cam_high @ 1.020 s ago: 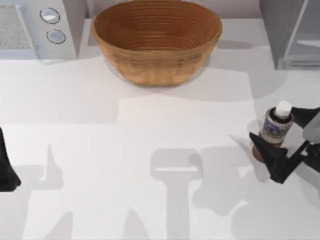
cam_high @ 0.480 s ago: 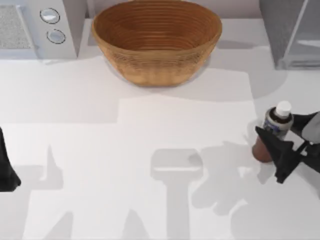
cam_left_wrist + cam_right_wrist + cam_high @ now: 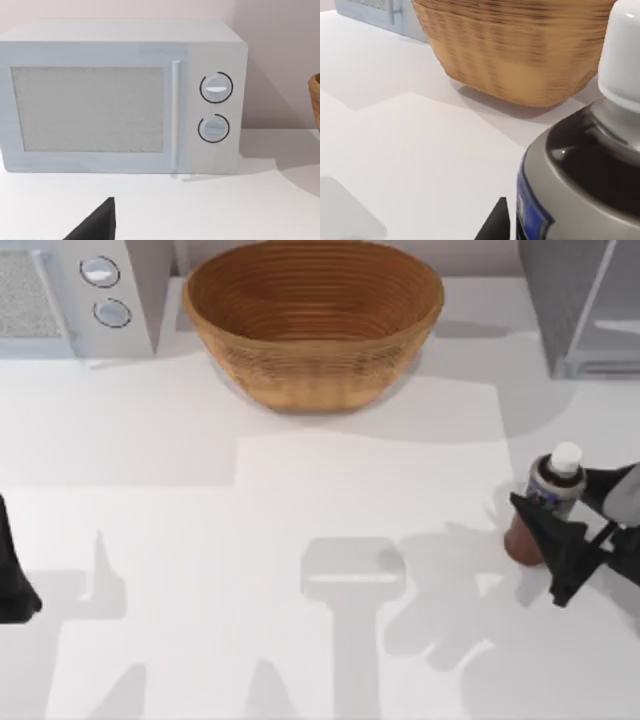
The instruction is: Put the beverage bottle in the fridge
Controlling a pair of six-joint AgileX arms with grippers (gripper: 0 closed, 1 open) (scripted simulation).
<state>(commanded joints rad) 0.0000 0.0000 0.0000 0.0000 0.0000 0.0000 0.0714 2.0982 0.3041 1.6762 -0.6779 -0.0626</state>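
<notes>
A: Since a second ago the right tool has stayed at the bottle, which stands upright on the bench; the fridge is well beyond it.

B: Left tool?

A: Parked; its wrist view faces the microwave. I cannot tell its fingers.

B: Right wrist view?

A: Bottle just beside a finger. Tool looks closed on the label: rigid, light, probably slick, so hold the body, not the cap.

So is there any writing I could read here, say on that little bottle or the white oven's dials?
None is readable.
Small brown bottle, grey-blue label: print too blurred to read.
White oven with two round dials: no words or numbers.
Woven basket: no text.
</notes>
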